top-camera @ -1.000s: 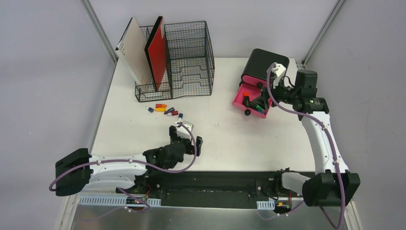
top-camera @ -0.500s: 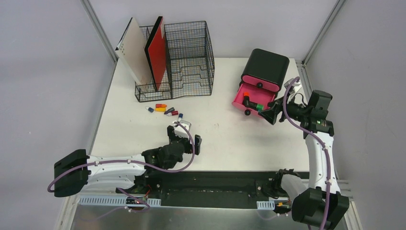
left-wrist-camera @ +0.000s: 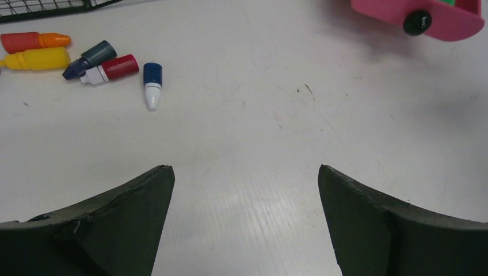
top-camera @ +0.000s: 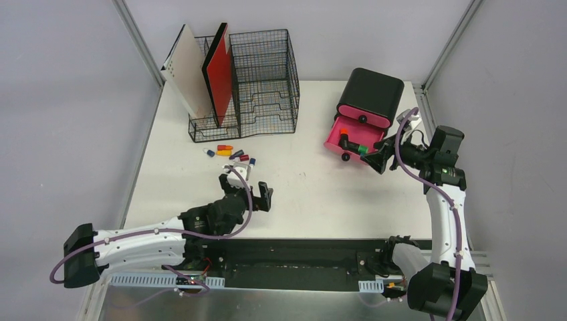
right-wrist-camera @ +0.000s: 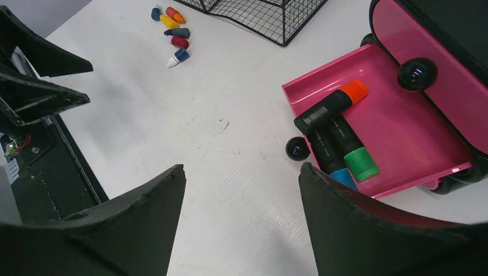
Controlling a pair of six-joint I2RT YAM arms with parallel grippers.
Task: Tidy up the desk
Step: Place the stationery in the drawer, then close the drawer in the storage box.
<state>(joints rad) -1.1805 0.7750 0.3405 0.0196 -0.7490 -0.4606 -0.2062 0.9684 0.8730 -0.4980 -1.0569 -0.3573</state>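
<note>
The desk point(top-camera: 314, 194) is a white tabletop. Several small coloured marker pieces point(top-camera: 231, 152) lie loose on it in front of the wire organizer; the left wrist view shows a blue-and-white one point(left-wrist-camera: 152, 85), a red one point(left-wrist-camera: 112, 69) and a yellow one point(left-wrist-camera: 37, 58). My left gripper point(top-camera: 246, 188) point(left-wrist-camera: 244, 168) hovers open just short of them, nothing between its fingers. A pink drawer point(top-camera: 333, 142) point(right-wrist-camera: 403, 129) stands pulled out and holds an orange-capped marker point(right-wrist-camera: 331, 106), a green-capped one point(right-wrist-camera: 348, 146) and a blue-capped one. My right gripper point(top-camera: 378, 159) point(right-wrist-camera: 241, 167) is open and empty beside the drawer's front right corner.
A black wire-mesh organizer point(top-camera: 264, 80) stands at the back left with a white board point(top-camera: 187, 70) and a red folder point(top-camera: 219, 73) upright in it. The black box point(top-camera: 371, 93) behind the pink drawer sits at the back right. The black front strip point(top-camera: 294, 257) runs between the arm bases.
My right gripper drew back out of the pink drawer to its right corner, then held still. My left arm shifted left and forward toward the loose pieces.
</note>
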